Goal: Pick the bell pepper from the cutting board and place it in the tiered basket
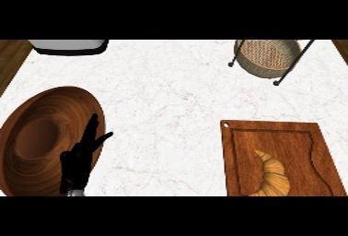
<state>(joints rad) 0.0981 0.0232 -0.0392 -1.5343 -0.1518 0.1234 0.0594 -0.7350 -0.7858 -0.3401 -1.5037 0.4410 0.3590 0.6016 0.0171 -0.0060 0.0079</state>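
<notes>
A wooden cutting board (299, 133) lies at the lower right of the marble counter. On it rests a golden croissant (273, 175); no bell pepper shows anywhere. The wicker tiered basket (267, 56) on a black wire frame stands at the far right. My left hand (80, 159) is at the lower left, fingers straight and pointing up, over the right rim of a wooden bowl. It holds nothing. My right hand does not show.
A large wooden bowl (41, 138) fills the lower left. A white and black appliance (68, 46) sits at the far left edge. Wooden strips border the counter at both far corners.
</notes>
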